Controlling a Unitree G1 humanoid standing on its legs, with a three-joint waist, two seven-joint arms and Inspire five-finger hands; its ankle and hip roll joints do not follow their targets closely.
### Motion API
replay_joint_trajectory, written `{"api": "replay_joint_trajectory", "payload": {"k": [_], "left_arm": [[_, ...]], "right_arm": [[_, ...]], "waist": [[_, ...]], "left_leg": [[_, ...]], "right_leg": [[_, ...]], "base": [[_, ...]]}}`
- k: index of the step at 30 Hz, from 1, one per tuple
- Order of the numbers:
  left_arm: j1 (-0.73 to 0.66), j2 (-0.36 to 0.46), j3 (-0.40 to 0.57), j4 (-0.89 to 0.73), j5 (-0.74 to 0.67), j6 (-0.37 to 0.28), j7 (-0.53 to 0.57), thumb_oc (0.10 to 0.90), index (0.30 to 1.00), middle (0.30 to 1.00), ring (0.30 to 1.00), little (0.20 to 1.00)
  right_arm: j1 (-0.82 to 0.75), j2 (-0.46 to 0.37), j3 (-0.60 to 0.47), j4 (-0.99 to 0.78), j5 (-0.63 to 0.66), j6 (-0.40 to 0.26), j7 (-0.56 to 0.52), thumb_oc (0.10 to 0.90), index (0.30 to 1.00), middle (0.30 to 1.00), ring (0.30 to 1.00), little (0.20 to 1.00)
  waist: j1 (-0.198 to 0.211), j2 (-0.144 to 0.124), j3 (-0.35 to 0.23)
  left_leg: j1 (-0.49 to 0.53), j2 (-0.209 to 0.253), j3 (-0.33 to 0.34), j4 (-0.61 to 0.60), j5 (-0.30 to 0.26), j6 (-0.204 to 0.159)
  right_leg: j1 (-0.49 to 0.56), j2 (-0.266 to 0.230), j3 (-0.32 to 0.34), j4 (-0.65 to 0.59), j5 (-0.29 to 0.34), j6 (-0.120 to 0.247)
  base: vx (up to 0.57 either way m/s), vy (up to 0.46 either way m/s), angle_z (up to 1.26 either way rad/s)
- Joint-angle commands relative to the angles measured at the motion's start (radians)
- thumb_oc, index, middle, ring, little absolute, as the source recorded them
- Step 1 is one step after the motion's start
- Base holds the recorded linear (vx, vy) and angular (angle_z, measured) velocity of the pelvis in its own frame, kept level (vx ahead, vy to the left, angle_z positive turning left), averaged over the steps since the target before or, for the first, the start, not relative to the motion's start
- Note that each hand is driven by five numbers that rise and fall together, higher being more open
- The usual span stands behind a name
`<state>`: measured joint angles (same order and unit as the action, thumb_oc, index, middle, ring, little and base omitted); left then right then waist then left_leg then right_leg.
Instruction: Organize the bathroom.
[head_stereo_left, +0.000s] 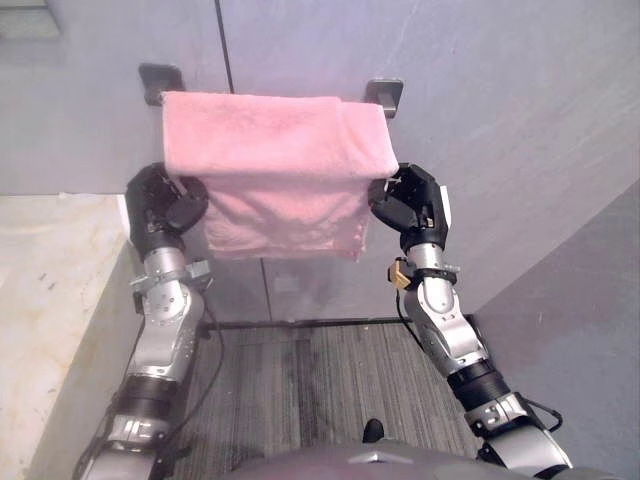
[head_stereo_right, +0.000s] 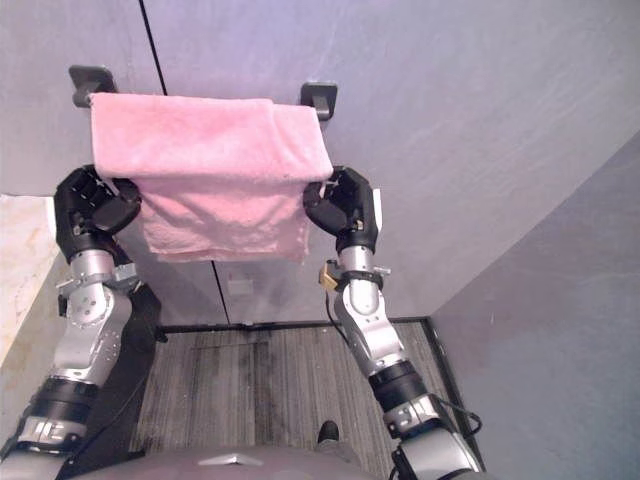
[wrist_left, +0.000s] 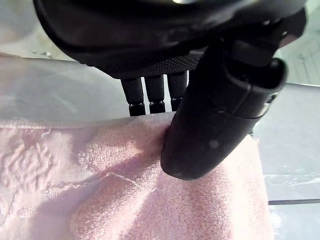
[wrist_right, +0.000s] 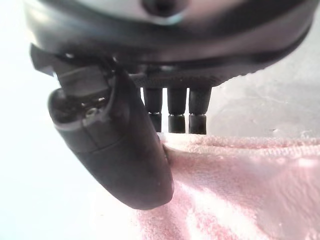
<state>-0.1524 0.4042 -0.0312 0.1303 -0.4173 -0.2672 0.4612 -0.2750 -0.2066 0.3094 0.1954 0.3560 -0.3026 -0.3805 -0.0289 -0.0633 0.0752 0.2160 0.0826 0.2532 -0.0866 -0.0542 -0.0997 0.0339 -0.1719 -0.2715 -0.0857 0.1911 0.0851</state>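
Observation:
A pink towel hangs folded over a wall rail held by two dark brackets. Its front layer falls lower in the middle. My left hand is at the towel's left edge, thumb pressed on the cloth and fingers behind it, pinching it. At the right edge my right hand grips the same way, with its thumb on the pink towel and the fingers behind.
The grey panelled wall stands right behind the rail. A light counter top lies at the left. Below, a grey striped floor mat covers the floor.

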Motion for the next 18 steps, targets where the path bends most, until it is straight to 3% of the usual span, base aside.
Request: {"api": "replay_joint_trajectory", "payload": {"k": [1,8,15,18], "left_arm": [[-0.112,0.088,0.012,0.024,-0.016,-0.009,-0.092,0.8,0.9,0.9,0.9,0.9],[-0.069,0.085,0.019,0.012,-0.009,0.022,-0.17,0.8,0.9,0.9,0.9,0.9],[0.111,0.029,0.102,-0.11,0.015,-0.01,-0.186,0.8,0.9,0.9,0.9,0.9],[0.186,-0.008,0.1,-0.106,-0.025,0.058,-0.192,0.8,0.9,0.9,0.9,0.9]], "right_arm": [[-0.022,-0.12,-0.084,-0.027,-0.06,-0.111,0.021,0.8,0.9,0.9,0.9,0.9],[0.052,-0.152,-0.117,-0.051,-0.111,-0.139,0.033,0.8,0.9,0.9,0.9,0.9],[0.227,-0.093,-0.212,-0.101,-0.101,-0.147,0.025,0.8,0.9,0.9,0.9,0.9],[0.289,-0.068,-0.233,-0.046,-0.099,-0.109,0.034,0.8,0.9,0.9,0.9,0.9]], "waist": [[-0.019,0.075,-0.018],[-0.022,0.073,-0.014],[-0.042,0.075,0.006],[-0.045,0.074,0.023]], "left_leg": [[-0.036,-0.093,0.009,0.001,-0.021,0.077],[-0.041,-0.091,0.014,-0.001,-0.022,0.079],[-0.051,-0.093,0.02,-0.001,-0.023,0.087],[-0.057,-0.096,0.023,-0.001,-0.022,0.089]], "right_leg": [[0.059,0.032,-0.034,0.068,-0.207,0.122],[0.048,0.027,-0.036,0.071,-0.201,0.131],[0.026,0.025,-0.021,0.081,-0.194,0.136],[0.011,0.022,-0.021,0.091,-0.187,0.143]], "base": [[-0.07,0.015,0.0],[-0.08,-0.002,-0.03],[-0.12,0.007,-0.07],[-0.16,0.018,-0.09]]}}
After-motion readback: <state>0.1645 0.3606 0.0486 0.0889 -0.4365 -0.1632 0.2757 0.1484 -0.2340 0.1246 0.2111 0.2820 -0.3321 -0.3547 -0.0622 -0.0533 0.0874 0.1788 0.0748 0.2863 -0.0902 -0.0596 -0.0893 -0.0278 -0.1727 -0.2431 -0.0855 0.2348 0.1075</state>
